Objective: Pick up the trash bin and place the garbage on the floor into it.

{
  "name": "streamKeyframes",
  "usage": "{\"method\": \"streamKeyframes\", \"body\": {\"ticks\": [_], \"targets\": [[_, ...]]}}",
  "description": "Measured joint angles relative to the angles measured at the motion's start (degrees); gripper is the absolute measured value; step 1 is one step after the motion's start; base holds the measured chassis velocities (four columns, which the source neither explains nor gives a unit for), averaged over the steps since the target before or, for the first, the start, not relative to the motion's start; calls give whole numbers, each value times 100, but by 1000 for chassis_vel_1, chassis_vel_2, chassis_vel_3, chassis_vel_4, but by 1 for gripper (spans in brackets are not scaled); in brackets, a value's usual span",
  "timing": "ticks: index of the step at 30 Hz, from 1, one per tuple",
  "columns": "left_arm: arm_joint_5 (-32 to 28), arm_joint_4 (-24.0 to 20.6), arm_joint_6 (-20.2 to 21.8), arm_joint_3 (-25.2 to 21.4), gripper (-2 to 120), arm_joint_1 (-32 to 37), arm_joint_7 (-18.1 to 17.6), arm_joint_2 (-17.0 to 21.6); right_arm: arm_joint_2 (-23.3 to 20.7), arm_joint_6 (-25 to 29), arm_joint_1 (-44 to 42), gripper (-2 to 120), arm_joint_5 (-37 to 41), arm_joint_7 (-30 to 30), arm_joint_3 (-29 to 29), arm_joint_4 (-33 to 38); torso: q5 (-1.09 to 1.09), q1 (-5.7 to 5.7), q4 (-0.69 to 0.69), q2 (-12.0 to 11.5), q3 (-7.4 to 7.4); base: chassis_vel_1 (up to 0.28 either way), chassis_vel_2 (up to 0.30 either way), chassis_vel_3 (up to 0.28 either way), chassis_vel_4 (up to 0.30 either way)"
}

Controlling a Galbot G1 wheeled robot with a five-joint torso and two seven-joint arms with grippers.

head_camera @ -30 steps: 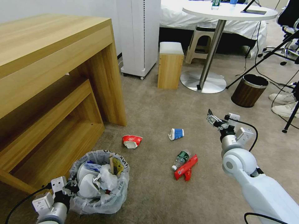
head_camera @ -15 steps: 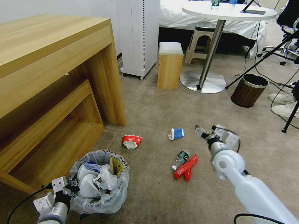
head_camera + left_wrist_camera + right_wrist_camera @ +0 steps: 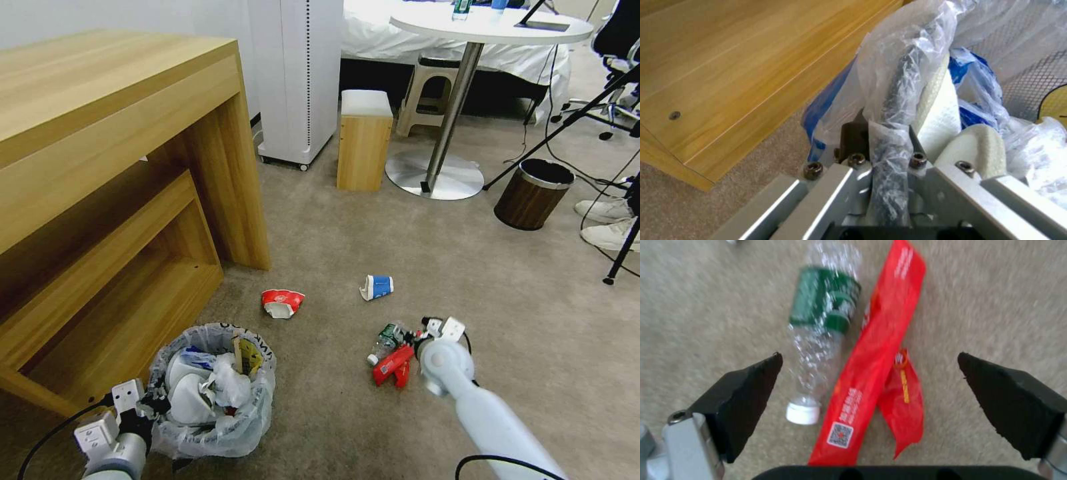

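Head view, lower left of the frame: the left gripper [image 3: 148,408] is clamped on the rim of the trash bin [image 3: 212,390], which sits on the beige carpet [image 3: 333,227] beside the wooden desk [image 3: 113,167] and is already well filled with crumpled paper and wrappers. Lower centre-right: the right gripper [image 3: 410,335] hangs just over the green-labelled bottle [image 3: 389,339] and the red packet [image 3: 395,363], which lie touching each other. A red-white cup [image 3: 283,301] and a blue-white cup [image 3: 377,287] lie apart from them, further up the frame, uncollected.

Step in hand, by judgement: collection of the bottle-and-packet pair. The next move calls for a choice of one item, a descent to the carpet and a closure without dragging the neighbour along.

Right wrist view supplies what the head view hides: the jaws stand wide open and empty, the bottle [image 3: 822,323] and packet [image 3: 871,356] both lying between the two black pads [image 3: 746,390].

Left wrist view confirms the hold: the fingers [image 3: 853,140] are closed on a bunched fold of the bin's plastic bag [image 3: 896,100] at the rim, a white slipper [image 3: 942,113] inside.
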Motion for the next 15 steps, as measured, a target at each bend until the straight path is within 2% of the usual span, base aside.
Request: {"method": "streamKeyframes", "body": {"ticks": [15], "targets": [[13,61,-19,-16,1,-35,-20,-27,435,-45,279,99,-281,-208,-214,-810,0,0,0,0,0,0,0,0,0]]}}
